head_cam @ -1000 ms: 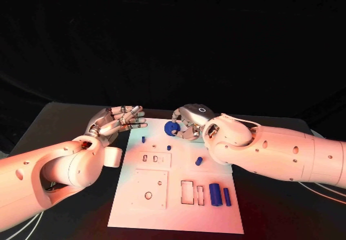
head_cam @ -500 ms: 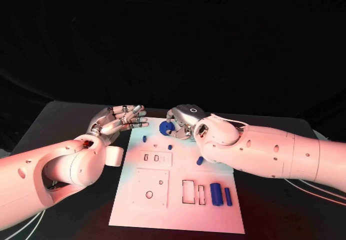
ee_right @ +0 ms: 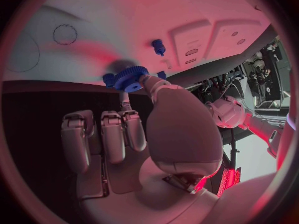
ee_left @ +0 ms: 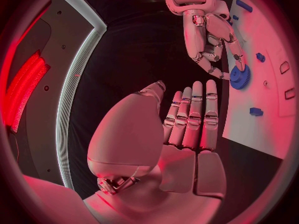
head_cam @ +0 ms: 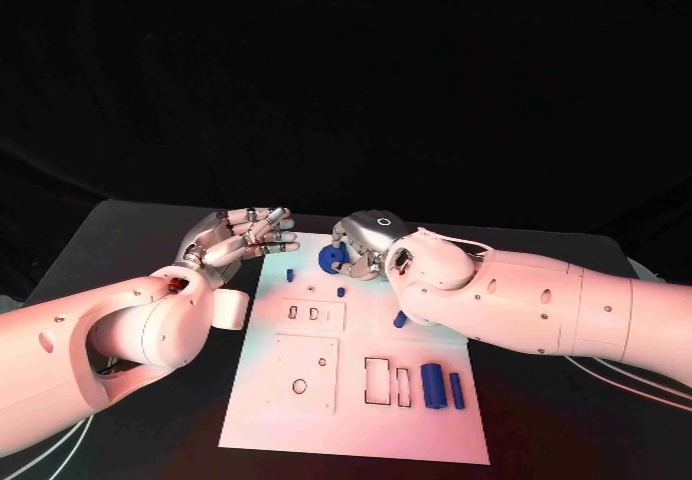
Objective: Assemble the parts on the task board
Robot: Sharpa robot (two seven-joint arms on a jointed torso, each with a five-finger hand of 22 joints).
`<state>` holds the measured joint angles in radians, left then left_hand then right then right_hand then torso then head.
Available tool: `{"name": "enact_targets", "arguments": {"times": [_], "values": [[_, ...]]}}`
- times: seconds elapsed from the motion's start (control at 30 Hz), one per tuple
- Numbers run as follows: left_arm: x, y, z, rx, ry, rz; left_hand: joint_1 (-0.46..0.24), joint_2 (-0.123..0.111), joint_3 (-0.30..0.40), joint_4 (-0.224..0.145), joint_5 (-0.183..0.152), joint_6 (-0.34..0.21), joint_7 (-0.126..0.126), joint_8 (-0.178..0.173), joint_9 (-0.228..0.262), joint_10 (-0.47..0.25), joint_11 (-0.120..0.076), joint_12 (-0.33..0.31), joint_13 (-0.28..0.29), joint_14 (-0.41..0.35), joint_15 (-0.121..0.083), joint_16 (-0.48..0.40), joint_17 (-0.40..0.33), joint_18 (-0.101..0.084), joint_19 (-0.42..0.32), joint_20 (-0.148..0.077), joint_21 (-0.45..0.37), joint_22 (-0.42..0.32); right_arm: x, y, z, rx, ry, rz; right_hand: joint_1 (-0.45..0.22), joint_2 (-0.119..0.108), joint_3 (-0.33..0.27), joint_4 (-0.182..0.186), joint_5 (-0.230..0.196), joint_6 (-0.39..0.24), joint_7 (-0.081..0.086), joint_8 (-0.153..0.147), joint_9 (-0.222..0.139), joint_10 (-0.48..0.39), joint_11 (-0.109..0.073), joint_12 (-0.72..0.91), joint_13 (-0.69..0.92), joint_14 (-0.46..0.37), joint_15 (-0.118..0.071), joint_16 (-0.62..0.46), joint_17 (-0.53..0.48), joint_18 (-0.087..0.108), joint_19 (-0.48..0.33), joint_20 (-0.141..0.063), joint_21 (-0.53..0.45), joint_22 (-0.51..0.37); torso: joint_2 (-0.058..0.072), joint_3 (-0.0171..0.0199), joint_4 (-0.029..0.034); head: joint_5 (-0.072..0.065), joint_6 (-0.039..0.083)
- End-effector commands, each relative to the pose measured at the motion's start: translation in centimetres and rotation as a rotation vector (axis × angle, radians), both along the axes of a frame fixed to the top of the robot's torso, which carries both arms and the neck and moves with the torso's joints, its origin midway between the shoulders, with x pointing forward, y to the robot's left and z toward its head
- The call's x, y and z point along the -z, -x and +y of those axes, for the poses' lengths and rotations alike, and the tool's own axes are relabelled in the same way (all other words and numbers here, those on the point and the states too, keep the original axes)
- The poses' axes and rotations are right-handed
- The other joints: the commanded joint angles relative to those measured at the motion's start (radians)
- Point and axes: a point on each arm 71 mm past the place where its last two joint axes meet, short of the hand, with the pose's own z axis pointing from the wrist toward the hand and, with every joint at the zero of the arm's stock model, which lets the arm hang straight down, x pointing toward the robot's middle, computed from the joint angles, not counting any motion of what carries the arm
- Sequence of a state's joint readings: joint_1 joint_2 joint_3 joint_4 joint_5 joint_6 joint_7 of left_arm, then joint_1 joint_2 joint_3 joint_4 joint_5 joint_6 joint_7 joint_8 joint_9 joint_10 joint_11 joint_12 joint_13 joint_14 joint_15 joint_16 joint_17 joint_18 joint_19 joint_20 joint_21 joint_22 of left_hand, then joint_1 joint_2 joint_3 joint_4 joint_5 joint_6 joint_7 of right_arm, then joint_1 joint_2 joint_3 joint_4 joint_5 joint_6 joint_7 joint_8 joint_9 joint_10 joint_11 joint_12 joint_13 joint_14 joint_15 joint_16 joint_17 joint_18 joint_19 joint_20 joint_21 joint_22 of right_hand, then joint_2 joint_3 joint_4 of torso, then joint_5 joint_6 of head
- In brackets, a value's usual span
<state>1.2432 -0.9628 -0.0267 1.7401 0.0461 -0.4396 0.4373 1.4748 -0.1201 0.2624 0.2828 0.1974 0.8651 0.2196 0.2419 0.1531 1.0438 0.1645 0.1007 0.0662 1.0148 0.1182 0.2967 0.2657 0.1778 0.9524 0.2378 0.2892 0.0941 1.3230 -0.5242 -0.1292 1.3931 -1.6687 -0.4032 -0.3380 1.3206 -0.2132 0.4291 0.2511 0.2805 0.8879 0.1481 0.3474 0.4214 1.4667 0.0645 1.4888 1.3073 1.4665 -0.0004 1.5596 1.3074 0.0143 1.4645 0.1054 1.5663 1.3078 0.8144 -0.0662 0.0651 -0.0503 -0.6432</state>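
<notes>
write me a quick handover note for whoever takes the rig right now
Right hand pinches the blue gear over the far end of the task board.
Left hand open, empty, beside the board's far left corner.
On the board: two blue cylinders near the slots, small blue pegs mid-board.
Done: gear picked up.
Left: seat the gear, then the remaining parts.

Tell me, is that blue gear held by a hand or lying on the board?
Held: the right hand pinches the blue gear in its fingertips over the task board's far end.
</notes>
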Motion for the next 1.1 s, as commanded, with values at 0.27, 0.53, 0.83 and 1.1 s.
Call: {"name": "enact_targets", "arguments": {"times": [0.27,0.53,0.83,1.1], "values": [[-0.22,0.05,-0.2,0.019,0.011,-0.008,-0.002,0.003,0.005,0.001,-0.005,-0.003,0.007,-0.005,-0.001,0.002,0.007,-0.005,0.0,0.001,0.006,-0.005,0.001,0.007,0.006,0.0,-0.006,-0.001,0.67,-0.09,-0.28,0.009,0.05,0.025,-0.014,-0.003,-0.001,0.006,-0.009,0.01,-0.007,-0.004,-0.001,0.022,-0.004,-0.006,0.168,0.099,-0.007,0.005,0.24,-0.014,0.106,-0.004,0.005,0.263,0.0,0.0005,-0.0005,0.0,0.003],[-0.22,0.04,-0.15,0.018,0.01,-0.008,-0.002,0.003,0.005,0.001,-0.005,-0.003,0.007,-0.005,-0.001,0.002,0.007,-0.005,0.0,0.001,0.006,-0.005,0.001,0.007,0.006,0.0,-0.006,-0.001,0.63,-0.13,-0.42,0.014,0.043,0.019,-0.029,-0.01,-0.008,0.013,-0.022,0.003,-0.004,-0.012,-0.003,0.019,-0.001,-0.01,0.164,0.099,-0.005,0.005,0.239,-0.014,0.106,-0.003,0.005,0.263,0.0,0.0003,-0.0007,0.0,0.003],[-0.21,0.04,-0.13,0.017,0.01,-0.007,0.001,0.002,0.008,0.0,-0.005,-0.002,0.007,-0.006,-0.002,0.003,0.007,-0.007,0.0,0.001,0.006,-0.007,0.003,0.007,0.007,0.0,-0.007,-0.002,0.58,-0.16,-0.48,0.013,0.027,0.02,-0.085,0.019,-0.15,0.04,-0.145,-0.094,0.034,-0.098,-0.031,-0.009,0.034,-0.036,0.138,0.1,0.027,0.006,0.244,-0.014,0.106,0.027,0.005,0.263,0.0,-0.0001,-0.0002,-0.001,0.004],[-0.21,0.04,-0.09,0.015,0.009,-0.007,0.001,0.002,0.008,0.0,-0.005,-0.002,0.007,-0.006,-0.002,0.003,0.007,-0.007,0.0,0.001,0.006,-0.007,0.003,0.007,0.007,0.0,-0.007,-0.002,0.67,-0.08,-0.6,0.01,0.023,0.039,-0.091,0.04,-0.175,0.041,-0.131,-0.072,0.03,-0.096,-0.029,-0.004,0.032,-0.03,0.144,0.1,0.027,0.007,0.246,-0.014,0.106,0.029,0.005,0.263,0.0,-0.0001,-0.0003,-0.001,0.003]]}}
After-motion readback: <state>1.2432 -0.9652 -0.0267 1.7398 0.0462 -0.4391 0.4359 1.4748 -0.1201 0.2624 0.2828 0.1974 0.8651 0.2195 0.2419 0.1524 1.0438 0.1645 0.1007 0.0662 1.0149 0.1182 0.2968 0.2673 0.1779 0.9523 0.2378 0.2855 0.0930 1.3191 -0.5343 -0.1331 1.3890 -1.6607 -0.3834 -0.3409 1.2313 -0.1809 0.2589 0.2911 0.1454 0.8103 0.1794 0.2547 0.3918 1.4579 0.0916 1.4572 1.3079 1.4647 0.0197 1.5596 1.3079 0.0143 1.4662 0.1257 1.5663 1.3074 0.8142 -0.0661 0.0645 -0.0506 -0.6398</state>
